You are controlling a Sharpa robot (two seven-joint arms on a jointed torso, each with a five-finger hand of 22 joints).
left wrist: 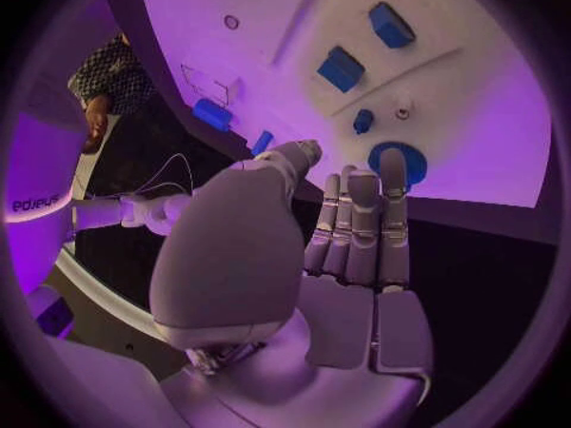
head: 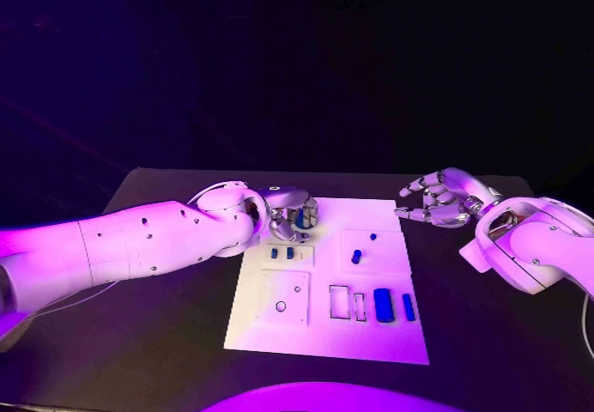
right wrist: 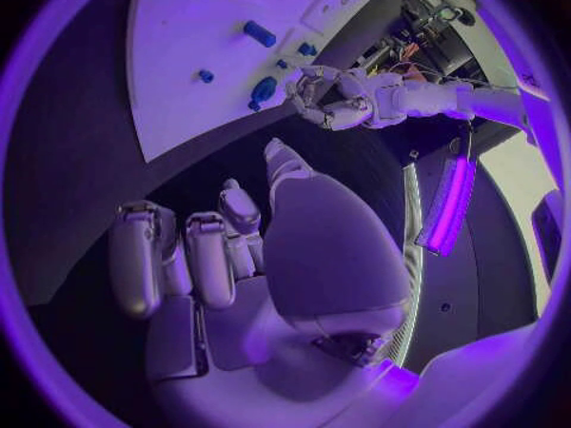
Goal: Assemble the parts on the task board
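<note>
The worktop (head: 148,343) was a flat, matt black surface; its near edge was cut off by the head view. The task board (head: 324,339), a smooth white rectangular plate, lay at its middle, long side running away from the robot. The board carried raised square panels and shallow rectangular recesses.

The left arm (head: 136,245), white and smooth-shelled, reached in over the board's far left corner. The left hand (head: 288,215), silver and jointed, hung above that corner. In the left wrist view its fingers (left wrist: 361,223) lay straight and close side by side, holding nothing; a round blue part (left wrist: 400,160) sat on the board just past the fingertips and was partly hidden by them.

The right hand (head: 439,199) was off the board, over the worktop beyond its far right corner. Its fingers (right wrist: 185,262) were curled loosely and apart, with nothing between them.

The parts were small, blue and hard-edged. The largest, a rounded oblong block (head: 384,305), stood in the board's near right area, with a slimmer bar (head: 409,306) just beside it. A short peg (head: 356,256) sat on the right-hand panel, and a smaller stud (head: 372,236) lay beyond it. Two small pieces (head: 282,252) sat side by side on the left panel, near the left hand. Whether any part was fully seated could not be told.
</note>
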